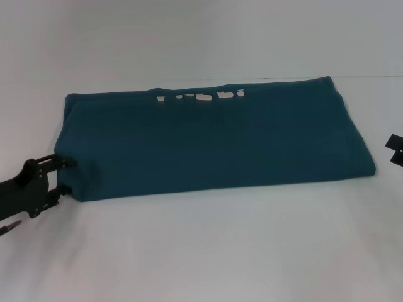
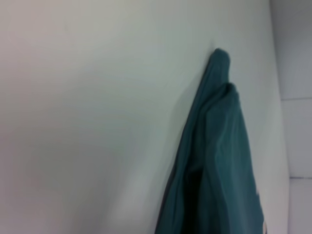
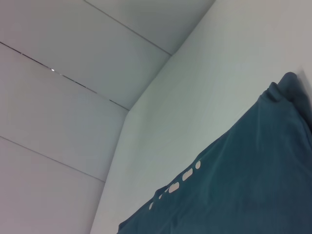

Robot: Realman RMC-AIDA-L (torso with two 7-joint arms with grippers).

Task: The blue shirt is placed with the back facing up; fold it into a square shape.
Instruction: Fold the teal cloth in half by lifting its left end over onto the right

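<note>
White counter (image 1: pixel 208 251) fills the head view from front to back, meeting a pale wall along the upper part of the frame. Across the middle of that frame lies the large dark teal-blue cotton T-shirt (image 1: pixel 214 148), folded into a long horizontal band, flat on the counter. Small bits of white block lettering (image 1: pixel 201 97) peek over its far edge, just left of centre at the top of the cloth. The black left tool (image 1: pixel 65 173) sits at the lower left of the frame, at the shirt's near left corner, its two fingers spread apart with one above and one below the cloth edge; whether they touch the fabric cannot be told. The black right tool (image 1: pixel 395 150) shows only as a sliver at the right edge of the frame, just beside the shirt's right end, and how far it is open cannot be told. Both wrist views show the shirt's end with layered folds.
</note>
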